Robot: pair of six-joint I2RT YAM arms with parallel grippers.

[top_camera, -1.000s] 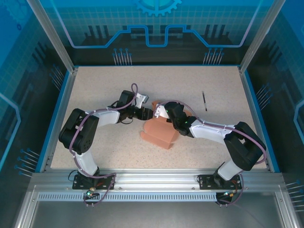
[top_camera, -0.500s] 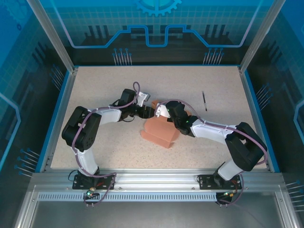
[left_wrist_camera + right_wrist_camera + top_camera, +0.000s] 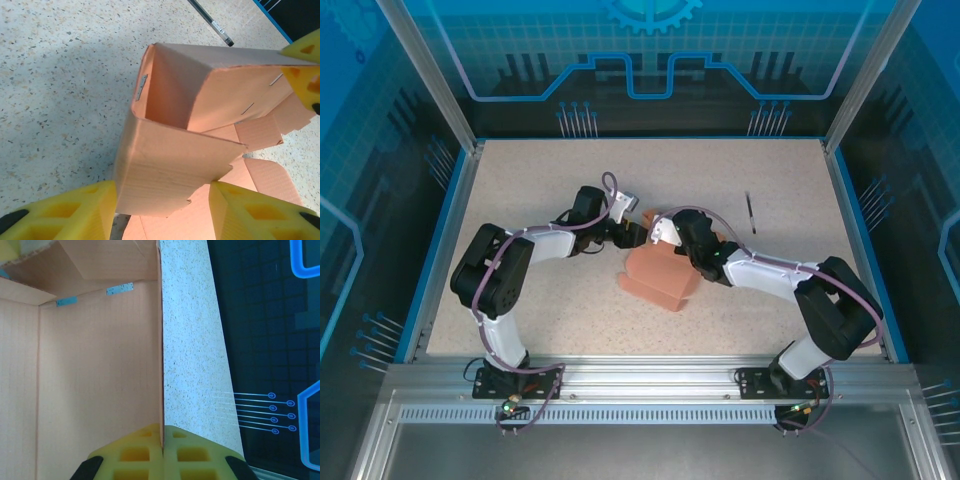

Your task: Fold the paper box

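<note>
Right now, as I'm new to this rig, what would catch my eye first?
A half-erected salmon-orange paper box stands in the middle of the table. The right fingers pinch one of its walls edge-on, while the left fingers flank a flap. A black pen lies apart, beyond the box to the right.
</note>
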